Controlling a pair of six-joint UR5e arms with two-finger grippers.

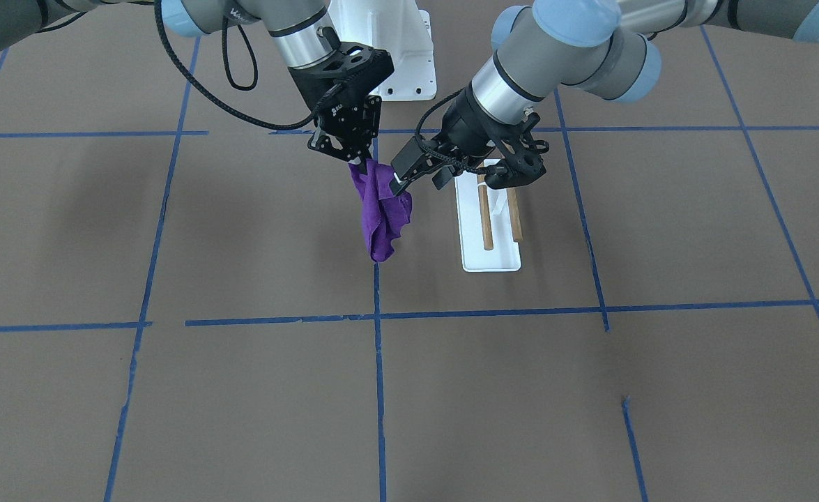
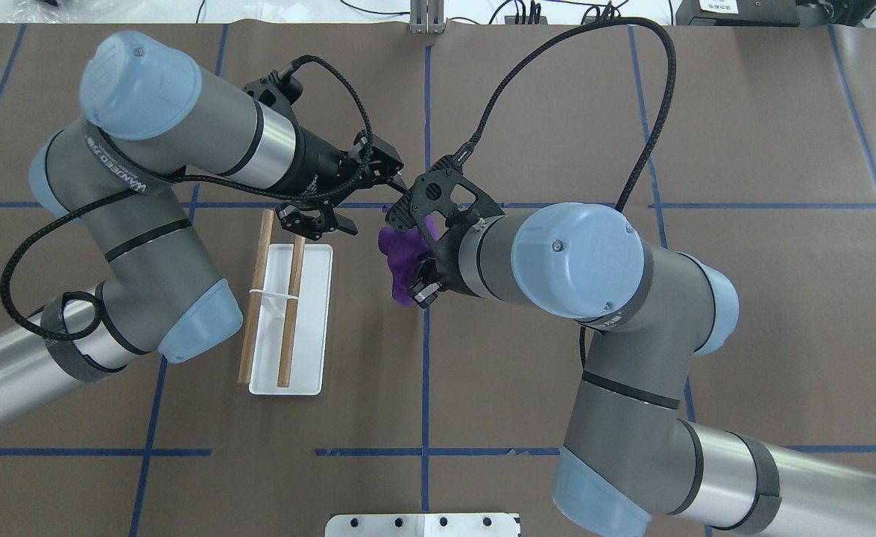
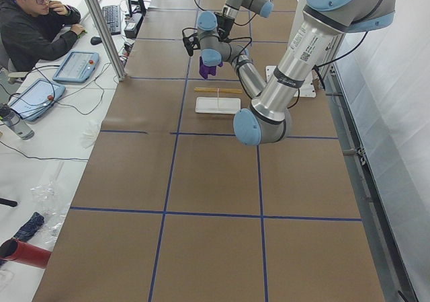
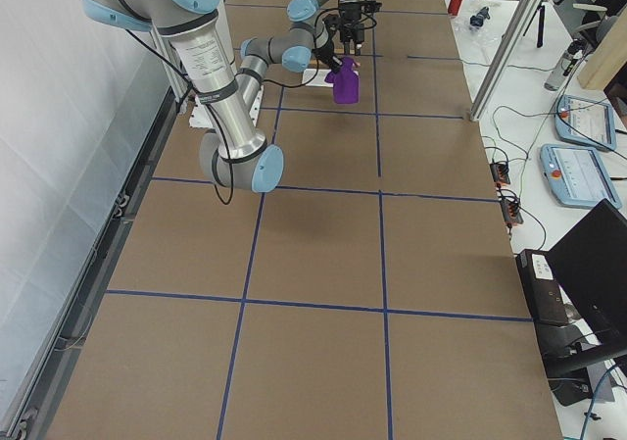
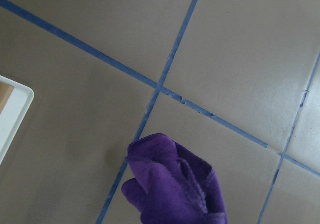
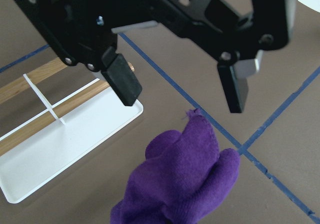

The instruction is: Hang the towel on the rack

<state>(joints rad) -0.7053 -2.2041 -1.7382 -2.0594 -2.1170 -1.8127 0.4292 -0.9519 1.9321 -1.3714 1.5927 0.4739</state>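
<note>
A purple towel (image 1: pixel 381 216) hangs bunched from my right gripper (image 1: pixel 362 166), which points down and is shut on the towel's top, above the table. The towel also shows from overhead (image 2: pixel 404 261) and in the right wrist view (image 6: pixel 185 184). My left gripper (image 1: pixel 419 180) is open and empty, right beside the towel's upper part; the right wrist view shows it (image 6: pixel 180 84) with its jaws wide apart above the towel. The rack (image 1: pixel 500 216) stands just past the left gripper, with two wooden dowels on a white base (image 2: pixel 311 313), nothing on it.
A large white bolted pedestal (image 1: pixel 395 49) stands at the robot's side of the table. Blue tape lines (image 1: pixel 378 390) grid the brown table. An operator (image 3: pixel 33 26) sits at a side desk with tablets.
</note>
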